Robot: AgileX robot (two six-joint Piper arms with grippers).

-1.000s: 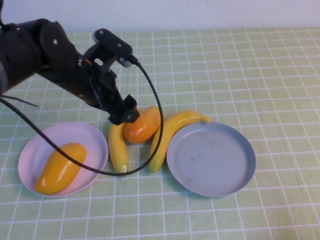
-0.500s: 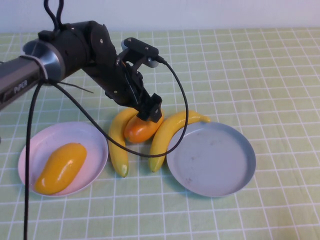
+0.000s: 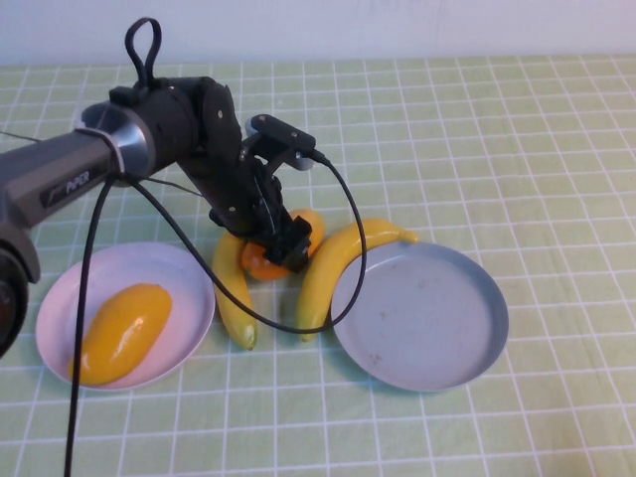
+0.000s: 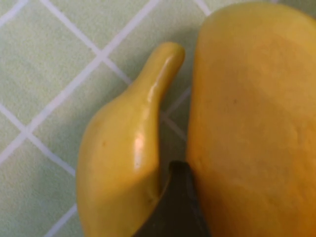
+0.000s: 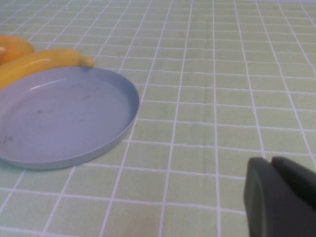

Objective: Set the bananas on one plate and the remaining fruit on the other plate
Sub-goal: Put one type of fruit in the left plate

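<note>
Left claw [image 3: 283, 248] straddles the second mango [image 3: 266, 260], now clamped; mango lies between both bananas [image 3: 232, 293]; pink plate [image 3: 189, 273] lies leftward; right claw [image 5: 281, 197] clenched, parked.

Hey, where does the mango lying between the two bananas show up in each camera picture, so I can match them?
High view: the mango lies mid-table under the left gripper, between the bananas.
Left wrist view: the mango fills one side, beside a banana.
Right wrist view: only its orange end shows, beyond the grey-blue plate; the right gripper is shut.
Shared landmark: the green checked cloth.
</note>
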